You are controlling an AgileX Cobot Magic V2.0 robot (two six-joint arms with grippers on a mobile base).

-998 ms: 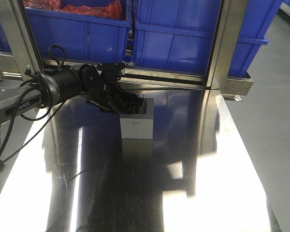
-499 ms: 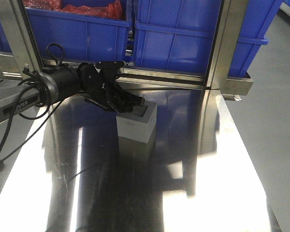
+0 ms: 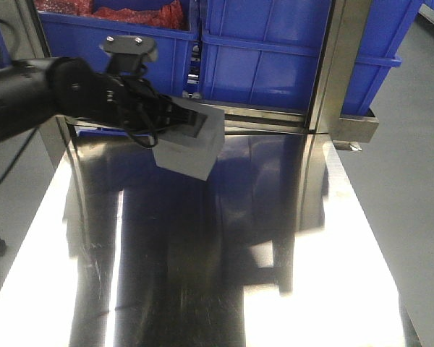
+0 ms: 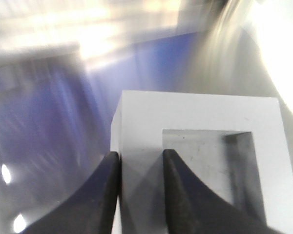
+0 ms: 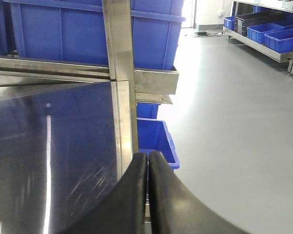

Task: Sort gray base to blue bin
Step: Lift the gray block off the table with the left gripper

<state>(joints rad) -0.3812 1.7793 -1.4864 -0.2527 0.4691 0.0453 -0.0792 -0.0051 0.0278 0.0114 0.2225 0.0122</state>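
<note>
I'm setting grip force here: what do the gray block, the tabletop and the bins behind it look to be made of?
The gray base: matte, uniform gray with sharp edges, probably moulded plastic or resin; I cannot be sure. The table: brushed steel, likely stainless, mirror-like with fine scratches. The blue bins: smooth, slightly glossy plastic with moulded ribs.

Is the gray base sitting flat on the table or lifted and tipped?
Lifted and tipped: the gray base hangs tilted above the steel table, one wall pinched by the left gripper.
</note>
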